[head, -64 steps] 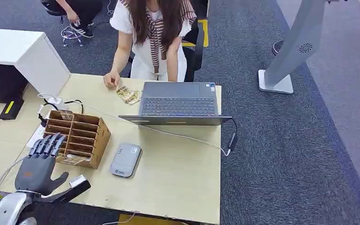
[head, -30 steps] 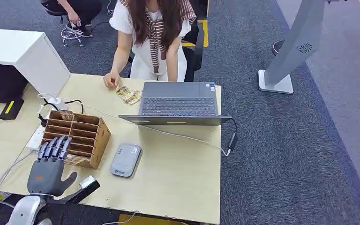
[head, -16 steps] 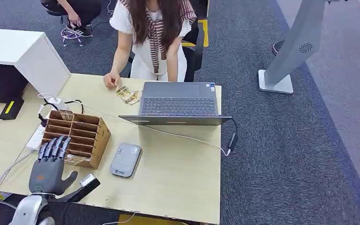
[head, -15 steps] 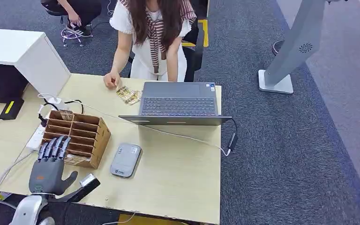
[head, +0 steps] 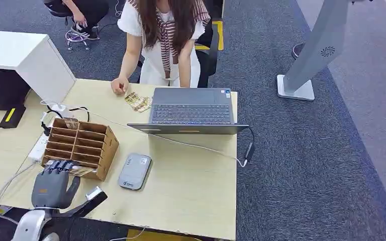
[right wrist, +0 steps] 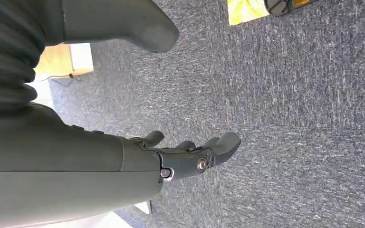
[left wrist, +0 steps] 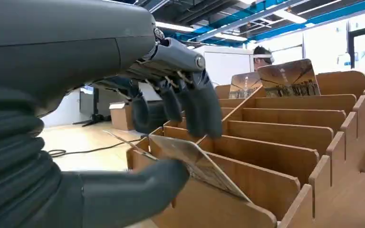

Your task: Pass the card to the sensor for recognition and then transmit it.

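A: Card [left wrist: 197,164] status?
B: Leaning in wooden rack's [head: 96,145] near slot; left hand [head: 53,183] fingers curled over it, thumb under, grip unclear. Sensor [head: 134,171] at 3 o'clock of rack.
A: Right hand [right wrist: 190,154]?
B: Apart, holding nothing, above carpet.

The card rack [left wrist: 285,156] is cut from matt, smooth brown wood. A glossy card [left wrist: 197,164] is seen at lower centre. The left hand [left wrist: 123,109] is moulded in matt grey plastic. Rough grey carpet [right wrist: 304,95] covers the floor.
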`<move>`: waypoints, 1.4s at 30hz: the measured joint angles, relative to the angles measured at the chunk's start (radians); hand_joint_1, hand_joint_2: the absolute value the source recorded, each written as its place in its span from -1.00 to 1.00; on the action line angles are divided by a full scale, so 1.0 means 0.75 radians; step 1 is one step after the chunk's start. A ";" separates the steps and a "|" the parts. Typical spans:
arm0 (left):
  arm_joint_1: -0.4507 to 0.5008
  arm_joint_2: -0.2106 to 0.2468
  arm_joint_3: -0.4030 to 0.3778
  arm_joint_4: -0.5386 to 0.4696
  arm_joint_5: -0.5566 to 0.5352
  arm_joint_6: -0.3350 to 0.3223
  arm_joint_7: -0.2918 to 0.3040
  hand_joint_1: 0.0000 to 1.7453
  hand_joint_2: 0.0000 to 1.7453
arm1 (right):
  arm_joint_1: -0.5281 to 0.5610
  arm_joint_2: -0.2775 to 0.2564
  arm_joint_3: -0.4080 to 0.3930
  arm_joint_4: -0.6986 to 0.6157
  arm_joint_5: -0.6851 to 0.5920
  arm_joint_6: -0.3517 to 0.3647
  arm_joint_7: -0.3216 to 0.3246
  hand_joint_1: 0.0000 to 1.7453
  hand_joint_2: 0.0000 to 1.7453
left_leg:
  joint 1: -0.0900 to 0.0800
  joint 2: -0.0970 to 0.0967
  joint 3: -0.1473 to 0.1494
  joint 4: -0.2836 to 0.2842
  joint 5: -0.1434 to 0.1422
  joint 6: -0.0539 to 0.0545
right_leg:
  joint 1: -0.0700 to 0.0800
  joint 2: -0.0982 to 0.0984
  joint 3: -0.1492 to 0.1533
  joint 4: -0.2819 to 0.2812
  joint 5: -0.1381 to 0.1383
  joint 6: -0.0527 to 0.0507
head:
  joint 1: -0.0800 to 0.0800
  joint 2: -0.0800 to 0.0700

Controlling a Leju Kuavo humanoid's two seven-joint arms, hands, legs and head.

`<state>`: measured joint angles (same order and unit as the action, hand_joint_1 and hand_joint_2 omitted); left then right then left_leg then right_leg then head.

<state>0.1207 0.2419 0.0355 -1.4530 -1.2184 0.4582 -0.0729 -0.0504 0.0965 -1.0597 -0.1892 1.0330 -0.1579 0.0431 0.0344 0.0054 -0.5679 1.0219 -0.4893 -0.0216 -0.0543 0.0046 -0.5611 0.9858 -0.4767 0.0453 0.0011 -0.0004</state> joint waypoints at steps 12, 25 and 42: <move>-0.009 0.001 0.011 0.017 0.015 0.027 -0.029 1.00 1.00 | -0.001 0.000 -0.001 0.000 -0.001 -0.001 -0.003 -1.00 1.00 | 0.000 0.000 0.000 0.000 0.000 0.000 | 0.000 0.000 0.000 0.000 0.000 0.000 | 0.000 0.000; 0.057 -0.012 0.012 -0.162 0.058 0.113 -0.115 1.00 1.00 | -0.001 0.000 -0.024 0.000 -0.025 -0.005 -0.011 -1.00 1.00 | 0.000 0.000 0.000 0.000 0.000 0.000 | 0.000 0.000 0.000 0.000 0.000 0.000 | 0.000 0.000; -0.070 0.022 0.060 -0.471 0.047 0.281 -0.130 1.00 1.00 | -0.005 0.000 -0.051 -0.001 0.033 0.012 -0.017 -1.00 1.00 | 0.000 -0.006 0.000 0.000 0.005 -0.001 | 0.000 -0.005 0.001 0.000 0.002 -0.001 | 0.001 0.000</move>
<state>0.0681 0.2587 0.0801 -1.8065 -1.1833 0.6691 -0.1705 -0.0542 0.0965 -1.0983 -0.1896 1.0579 -0.1492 0.0301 0.0346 0.0011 -0.5679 1.0219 -0.4853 -0.0222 -0.0541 0.0007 -0.5604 0.9861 -0.4748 0.0449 0.0015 -0.0004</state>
